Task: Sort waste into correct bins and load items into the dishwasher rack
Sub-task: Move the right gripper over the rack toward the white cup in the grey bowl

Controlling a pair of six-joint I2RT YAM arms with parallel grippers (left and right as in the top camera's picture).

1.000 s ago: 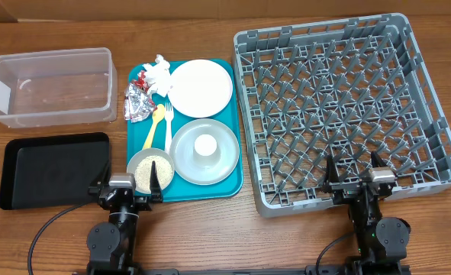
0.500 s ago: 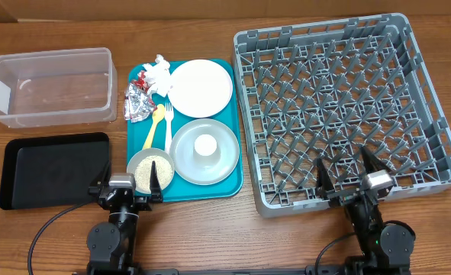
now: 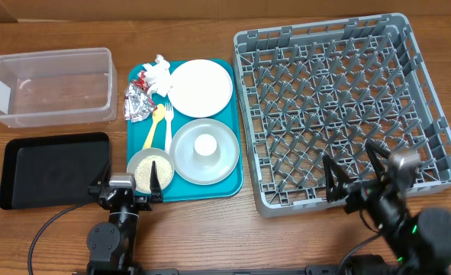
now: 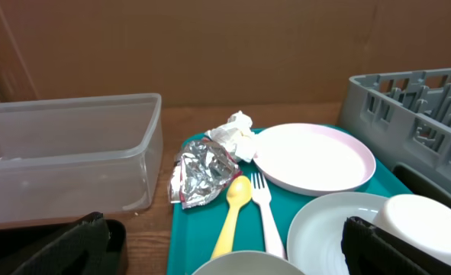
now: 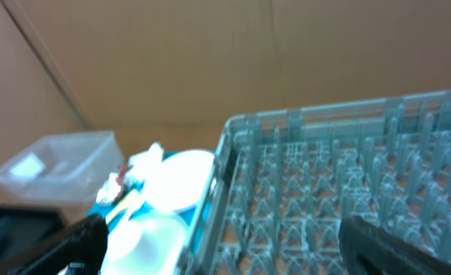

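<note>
On the teal tray point(image 3: 210, 191) lie a white plate point(image 3: 201, 88), a grey plate point(image 3: 227, 156) with a white cup point(image 3: 204, 146) on it, a bowl point(image 3: 130, 166) of rice-like grains point(image 3: 150, 168), a yellow spoon point(image 3: 155, 126), a white fork point(image 3: 168, 122), a napkin point(image 3: 158, 72) and foil wrappers point(image 3: 139, 103). The clear tub point(image 3: 49, 55) and black tray point(image 3: 53, 169) stand to the left and the grey rack point(image 3: 324, 25) to the right. My left gripper point(image 3: 130, 186) is open by the bowl. My right gripper point(image 3: 355, 174) is open and raised over the rack's front edge.
The left wrist view shows the foil point(image 4: 202, 172), napkin point(image 4: 236, 134), spoon point(image 4: 233, 210), fork point(image 4: 265, 210), white plate point(image 4: 313, 156) and tub point(image 4: 65, 153) ahead. The right wrist view is blurred, with the rack point(image 5: 339, 183) below. A cardboard wall stands behind the table.
My right arm has risen higher and turned, with its gripper still open. The left arm has not moved.
</note>
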